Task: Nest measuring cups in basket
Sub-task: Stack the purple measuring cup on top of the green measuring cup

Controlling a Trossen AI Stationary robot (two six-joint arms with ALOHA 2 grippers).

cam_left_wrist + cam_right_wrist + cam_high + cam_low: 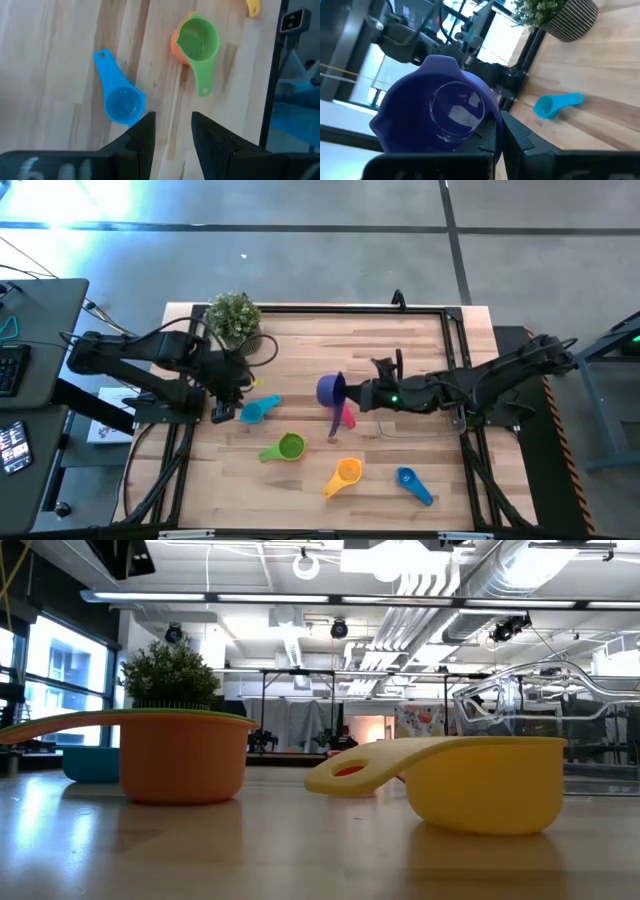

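**Purple cup lifted over mid-table, basket not yet reached**

Purple cup [437, 112] fills the right wrist view, bowl tipped sideways toward the lens, clamped at its rim by the right gripper [352, 394]. From above, that gripper sits over the middle of the table, with the magenta cup [346, 416] just beside and below it.

Left gripper [172, 132] hovers near the plant pot [236, 320], fingers parted and empty, over bare wood just beside the teal cup [119, 97].

Doing the step well, as I judge it: level the purple bowl before release so it lands mouth up; set the largest cups down first so the smaller ones drop inside; line up the handles so later cups seat fully.

Basket [545, 730]: clear, rounded tub, visible only in the low view, behind the yellowish-orange cup [480, 780]. I cannot place it in the overhead view.

Other cups on the table:
- green [286, 447], mouth up, its bowl sitting inside a salmon-pink one [176, 42]
- orange [344, 475]
- blue [412, 483], nearest the right front corner

All are small and glossy, with short, flat handles.
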